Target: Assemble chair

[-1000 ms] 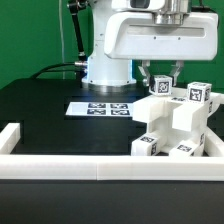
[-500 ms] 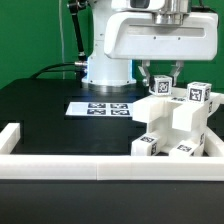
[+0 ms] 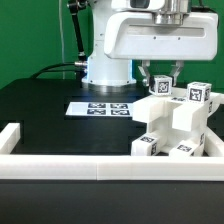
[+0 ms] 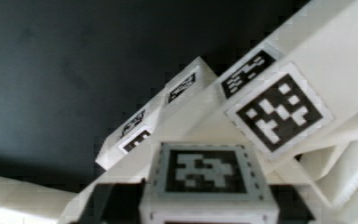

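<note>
My gripper point(image 3: 161, 78) clamped narrow on tagged leg point(image 3: 160, 87) atop chair point(image 3: 178, 125), near exterior view's right; marker board point(image 3: 100, 107) beside it.

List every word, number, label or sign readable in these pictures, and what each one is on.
No words, brand names or numbers can be read in either view.
Chair: black-and-white square tags, patterns only, no letters.
Marker board: the same kind of square tags, no text.
Piece in the gripper: one square tag, pattern only.

White glossy arm point(image 3: 112, 55); rounded casings; black cable point(image 3: 62, 68) beside its base
</note>
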Controlling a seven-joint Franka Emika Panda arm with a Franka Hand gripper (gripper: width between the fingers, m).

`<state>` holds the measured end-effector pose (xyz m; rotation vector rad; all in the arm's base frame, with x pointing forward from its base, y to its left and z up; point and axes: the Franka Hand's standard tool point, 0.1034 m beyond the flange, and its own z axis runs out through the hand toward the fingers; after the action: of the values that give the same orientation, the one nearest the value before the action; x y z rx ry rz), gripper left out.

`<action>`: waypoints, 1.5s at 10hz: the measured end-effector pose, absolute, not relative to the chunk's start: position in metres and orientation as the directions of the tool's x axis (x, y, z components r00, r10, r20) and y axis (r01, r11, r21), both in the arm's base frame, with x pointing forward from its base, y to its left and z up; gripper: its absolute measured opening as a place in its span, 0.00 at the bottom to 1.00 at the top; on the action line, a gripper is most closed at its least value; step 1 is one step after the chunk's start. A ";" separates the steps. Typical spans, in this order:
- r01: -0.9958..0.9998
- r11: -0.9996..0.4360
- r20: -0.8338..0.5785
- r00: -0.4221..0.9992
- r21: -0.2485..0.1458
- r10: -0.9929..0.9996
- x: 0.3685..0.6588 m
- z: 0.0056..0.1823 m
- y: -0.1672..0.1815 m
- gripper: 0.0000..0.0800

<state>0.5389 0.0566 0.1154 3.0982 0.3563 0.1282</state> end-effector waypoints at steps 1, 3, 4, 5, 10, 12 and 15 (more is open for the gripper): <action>0.216 -0.976 0.080 0.973 0.029 0.218 0.539 0.115 0.057 0.36; 0.079 -0.997 0.083 0.993 0.016 0.080 0.539 0.115 0.057 0.36; 0.049 -0.999 0.083 0.995 0.014 0.050 0.539 0.115 0.057 0.36; -0.046 -0.999 0.084 0.995 0.004 -0.045 0.539 0.115 0.057 0.36; -0.472 -0.881 0.088 0.876 -0.045 -0.474 0.539 0.115 0.060 0.36; -0.626 -0.777 0.076 0.773 -0.062 -0.630 0.539 0.115 0.062 0.36; -0.801 -0.592 0.042 0.591 -0.092 -0.806 0.538 0.115 0.073 0.36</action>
<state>0.5376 0.0728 0.1145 2.8575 -1.4451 0.1258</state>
